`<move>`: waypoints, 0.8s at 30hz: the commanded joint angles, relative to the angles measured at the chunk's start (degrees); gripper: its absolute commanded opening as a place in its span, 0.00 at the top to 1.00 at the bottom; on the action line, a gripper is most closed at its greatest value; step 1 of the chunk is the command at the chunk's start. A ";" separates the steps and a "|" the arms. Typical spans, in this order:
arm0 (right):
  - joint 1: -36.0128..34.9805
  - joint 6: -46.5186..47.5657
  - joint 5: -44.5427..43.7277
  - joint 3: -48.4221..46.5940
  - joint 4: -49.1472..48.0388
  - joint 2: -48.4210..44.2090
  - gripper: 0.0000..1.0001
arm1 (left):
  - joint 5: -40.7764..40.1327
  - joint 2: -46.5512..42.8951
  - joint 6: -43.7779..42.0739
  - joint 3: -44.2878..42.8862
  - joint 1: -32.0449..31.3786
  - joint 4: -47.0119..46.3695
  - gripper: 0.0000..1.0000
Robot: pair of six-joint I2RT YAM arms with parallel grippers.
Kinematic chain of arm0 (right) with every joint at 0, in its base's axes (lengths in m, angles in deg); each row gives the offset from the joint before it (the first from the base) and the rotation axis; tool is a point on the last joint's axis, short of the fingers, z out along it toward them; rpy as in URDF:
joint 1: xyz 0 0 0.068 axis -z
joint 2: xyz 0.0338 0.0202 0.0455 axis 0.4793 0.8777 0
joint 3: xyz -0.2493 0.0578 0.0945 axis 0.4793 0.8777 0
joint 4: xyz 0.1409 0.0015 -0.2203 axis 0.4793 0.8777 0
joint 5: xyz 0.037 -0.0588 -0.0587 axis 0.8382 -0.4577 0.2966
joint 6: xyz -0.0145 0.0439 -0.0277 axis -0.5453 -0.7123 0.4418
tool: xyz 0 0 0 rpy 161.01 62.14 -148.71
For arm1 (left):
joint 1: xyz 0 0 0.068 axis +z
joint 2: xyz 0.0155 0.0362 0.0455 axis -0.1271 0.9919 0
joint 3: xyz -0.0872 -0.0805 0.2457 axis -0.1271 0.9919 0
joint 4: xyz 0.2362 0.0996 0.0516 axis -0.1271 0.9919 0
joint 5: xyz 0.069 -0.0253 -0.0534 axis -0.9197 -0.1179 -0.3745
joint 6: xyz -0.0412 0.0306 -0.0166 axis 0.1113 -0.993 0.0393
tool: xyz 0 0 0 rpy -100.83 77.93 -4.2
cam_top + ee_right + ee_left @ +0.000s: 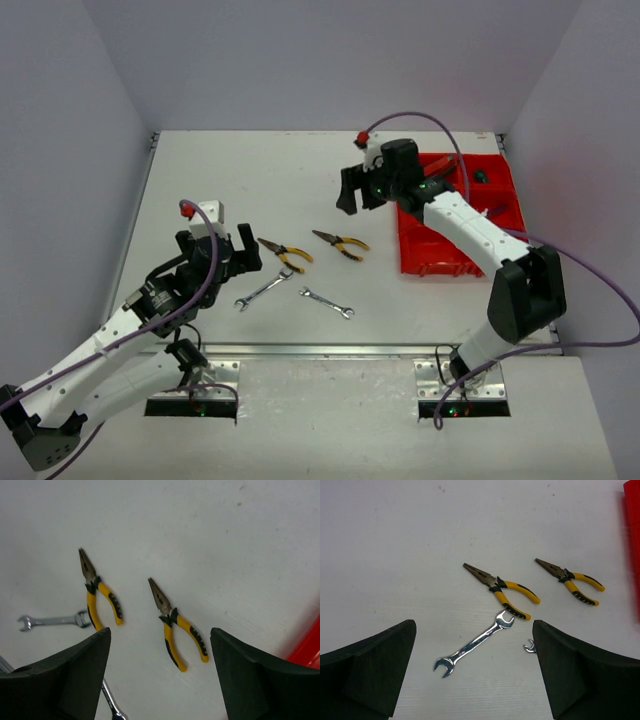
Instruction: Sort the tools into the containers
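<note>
Two yellow-black pliers (285, 254) (340, 243) and two silver wrenches (263, 290) (327, 302) lie on the white table. The red tray (418, 255) stands at the right with some dark tools in its far compartments. My left gripper (218, 255) is open and empty, hovering left of the tools; in the left wrist view (474, 630) one wrench (472, 645) lies between its fingers, with pliers (502, 592) beyond. My right gripper (360, 192) is open and empty, above the table left of the tray; in the right wrist view (160, 630) pliers (175, 630) lie below it.
The second pliers (572, 582) and the tip of the second wrench (530, 646) show in the left wrist view, with the tray's edge (632, 545) at the right. The right arm reaches over the tray. White walls enclose the table on three sides.
</note>
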State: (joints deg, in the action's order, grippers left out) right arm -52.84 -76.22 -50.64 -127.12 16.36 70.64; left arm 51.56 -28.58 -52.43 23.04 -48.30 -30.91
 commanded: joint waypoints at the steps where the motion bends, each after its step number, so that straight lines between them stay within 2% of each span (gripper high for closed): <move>1: -3.56 12.32 -4.85 0.91 9.23 4.96 0.32 | -1.05 -0.91 0.62 -2.28 -0.05 -0.94 0.00; 4: -5.26 13.81 -6.20 -2.24 13.35 9.78 0.46 | -0.73 -1.08 0.62 -2.16 0.04 -1.03 0.00; 8: -9.18 14.86 -10.45 -3.06 14.84 14.29 0.48 | -0.46 -1.35 0.62 -2.11 0.04 -1.12 0.00; 13: -11.88 16.22 -13.94 -4.27 14.46 19.97 0.57 | 0.10 -1.53 0.45 -1.87 0.04 -1.27 0.00; 19: -12.30 16.07 -17.40 -4.47 12.07 24.12 0.60 | 1.22 -1.62 -0.04 -1.76 0.04 -1.70 0.00; 24: -12.28 16.43 -17.87 -4.06 9.77 24.65 0.59 | 2.20 -1.53 -0.37 -1.76 0.04 -1.94 0.00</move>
State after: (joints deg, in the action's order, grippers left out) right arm -65.51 -60.79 -66.08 -129.81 29.53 95.16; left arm 52.75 -29.53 -52.43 23.04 -48.30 -30.66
